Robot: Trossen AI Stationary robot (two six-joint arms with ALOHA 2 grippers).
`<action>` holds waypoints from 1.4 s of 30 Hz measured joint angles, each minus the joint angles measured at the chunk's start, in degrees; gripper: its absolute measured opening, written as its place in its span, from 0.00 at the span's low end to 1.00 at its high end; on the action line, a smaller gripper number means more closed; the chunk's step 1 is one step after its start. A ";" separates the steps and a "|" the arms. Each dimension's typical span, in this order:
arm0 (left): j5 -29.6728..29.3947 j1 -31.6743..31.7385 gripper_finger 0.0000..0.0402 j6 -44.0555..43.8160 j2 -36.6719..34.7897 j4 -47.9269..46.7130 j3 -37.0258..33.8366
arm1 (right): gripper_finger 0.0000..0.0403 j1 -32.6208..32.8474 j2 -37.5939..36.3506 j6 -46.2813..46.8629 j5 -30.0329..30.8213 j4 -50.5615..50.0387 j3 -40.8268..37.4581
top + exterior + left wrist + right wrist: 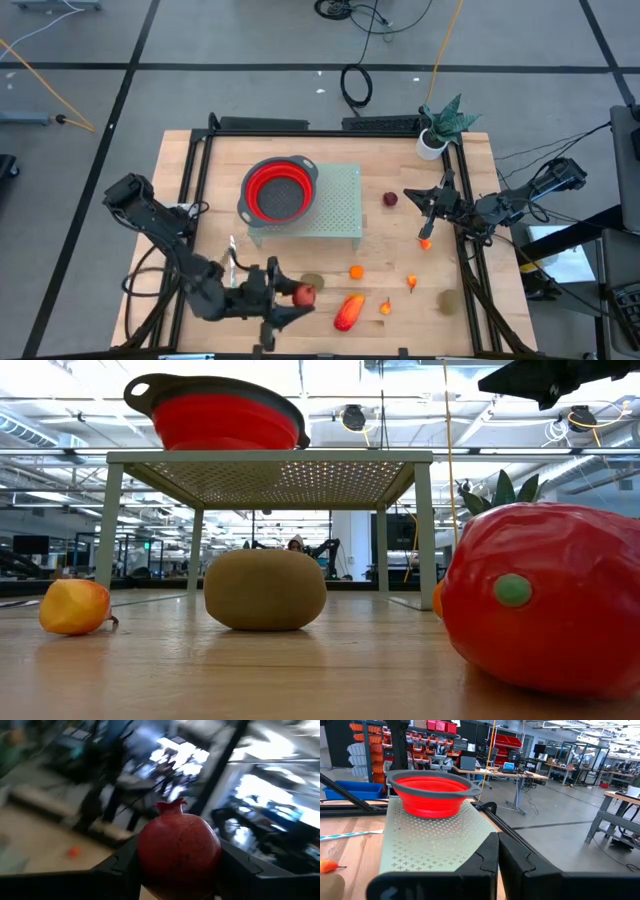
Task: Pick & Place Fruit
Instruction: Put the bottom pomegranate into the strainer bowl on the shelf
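My left gripper [296, 296] is near the table's front edge, shut on a dark-red round fruit [179, 851] with a small crown on top. A brown-green oval [312, 283], a red-orange elongated piece [349, 311], small orange pieces [356, 271] and another dark-red fruit [390, 199] lie on the wooden table. My right gripper [408, 195] is shut with nothing in it, beside the stand's right end; its closed fingertips [497, 860] face the red bowl [430, 794]. My left gripper pinches the dark-red round fruit by its two opposite sides [145, 862] between the two fingers [117, 867]. The fingers lie level and point toward the table's right edge. The fruit sits upright with its crown [171, 806] up, lifted clear of the table.
The red bowl [279, 189] with a grey rim sits on a pale green perforated stand [340, 205] at the table's middle. A slim knife [232, 250] lies left of the fruit. A potted plant [440, 128] stands at the far right corner. Another brown-green oval [449, 300] lies near the front right.
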 joint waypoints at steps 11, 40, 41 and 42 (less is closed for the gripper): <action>-26.73 1.61 0.46 -4.55 -2.93 -14.84 0.00 | 0.00 -0.01 0.00 0.00 -0.02 0.00 0.00; 11.84 41.67 0.46 1.03 -21.08 -50.03 0.00 | 0.00 0.00 0.00 -1.27 0.14 0.00 0.00; 14.05 42.98 0.46 0.08 -21.09 -51.63 0.00 | 0.00 0.01 -0.01 -1.27 0.14 0.01 0.00; 16.31 44.22 0.46 -0.84 -21.09 -53.19 0.00 | 0.00 -0.01 -0.01 -1.27 0.15 0.01 0.00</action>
